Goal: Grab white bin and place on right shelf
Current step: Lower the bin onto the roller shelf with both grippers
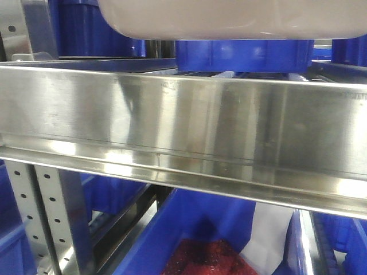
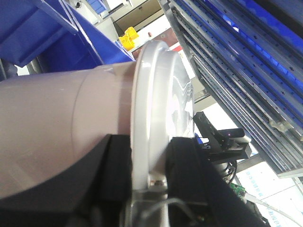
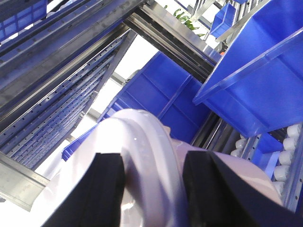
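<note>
The white bin (image 1: 229,20) hangs at the top of the front view, its pinkish-white underside just above the broad brushed front rail of the right shelf (image 1: 183,120). In the left wrist view the bin's pinkish body (image 2: 57,127) fills the left side. Its glossy white lid rim (image 2: 158,104) runs between my left gripper's (image 2: 149,175) black fingers (image 2: 116,170), which are shut on it. In the right wrist view the white lid rim (image 3: 147,142) sits between the black pads (image 3: 109,189) of my right gripper (image 3: 154,189), shut on the bin. Neither gripper shows in the front view.
A blue bin (image 1: 243,54) stands on the shelf right behind the white bin. Under the rail is another blue bin (image 1: 189,229) holding something red. A perforated upright (image 1: 34,206) stands at lower left. Blue bins (image 3: 255,75) and white rollers (image 3: 286,151) crowd the right wrist view.
</note>
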Tool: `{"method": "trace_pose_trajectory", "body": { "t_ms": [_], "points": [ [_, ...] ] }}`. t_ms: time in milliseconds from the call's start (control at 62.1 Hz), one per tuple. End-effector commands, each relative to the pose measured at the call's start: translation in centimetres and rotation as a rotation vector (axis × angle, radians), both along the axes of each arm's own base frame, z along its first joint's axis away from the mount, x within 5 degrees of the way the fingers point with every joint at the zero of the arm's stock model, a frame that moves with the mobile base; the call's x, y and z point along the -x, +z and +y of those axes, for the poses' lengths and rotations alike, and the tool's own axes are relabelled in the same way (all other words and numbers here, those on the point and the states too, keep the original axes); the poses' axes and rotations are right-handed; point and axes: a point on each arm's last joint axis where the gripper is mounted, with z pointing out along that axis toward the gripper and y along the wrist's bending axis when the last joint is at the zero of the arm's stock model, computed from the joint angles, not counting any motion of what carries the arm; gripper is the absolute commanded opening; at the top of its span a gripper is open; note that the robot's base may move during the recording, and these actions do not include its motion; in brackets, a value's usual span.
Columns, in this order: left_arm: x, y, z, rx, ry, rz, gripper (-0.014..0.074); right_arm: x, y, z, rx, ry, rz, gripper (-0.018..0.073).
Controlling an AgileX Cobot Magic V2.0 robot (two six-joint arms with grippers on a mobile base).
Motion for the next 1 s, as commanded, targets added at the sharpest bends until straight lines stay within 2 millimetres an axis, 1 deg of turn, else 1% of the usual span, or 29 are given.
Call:
{"method": "trace_pose_trajectory", "body": {
  "t_ms": [0, 403, 483, 564, 741, 886, 951, 983],
  "points": [
    [3.4, 2.6, -1.6, 0.062, -0.243, -0.111, -0.0126, 2.2, 3.1, 2.6, -0.077, 0.264, -0.154, 0.0062],
    [3.4, 2.6, -1.6, 0.062, -0.243, -0.111, -0.0126, 2.2, 3.1, 2.6, -0.077, 0.265, -0.155, 0.0062],
    [3.2, 2.5, -1.5, 0.054, -0.217, -0.108, -0.0126, 2.2, 3.1, 2.7, -0.077, 0.276, -0.156, 0.0062],
    [2.7, 2.1, -1.5, 0.010, -0.172, -0.103, -0.0126, 2.1, 2.9, 2.7, -0.068, 0.282, -0.149, 0.0062],
    [1.3, 0.5, -1.4, -0.103, -0.102, -0.085, -0.0126, 0.9, 1.4, 2.8, -0.004, 0.311, -0.083, 0.0062],
    [-0.1, -0.8, -1.6, -0.130, -0.090, -0.069, -0.0122, -0.4, -0.1, 2.8, 0.021, 0.341, -0.026, 0.0065],
    [-0.6, -1.4, -1.7, -0.132, -0.092, -0.049, -0.0104, -0.9, -0.7, 2.8, 0.027, 0.359, -0.003, 0.0094],
    [-0.9, -1.7, -1.7, -0.135, -0.092, -0.040, -0.0076, -1.2, -1.0, 2.8, 0.031, 0.370, 0.003, 0.0125]
  ]
}}
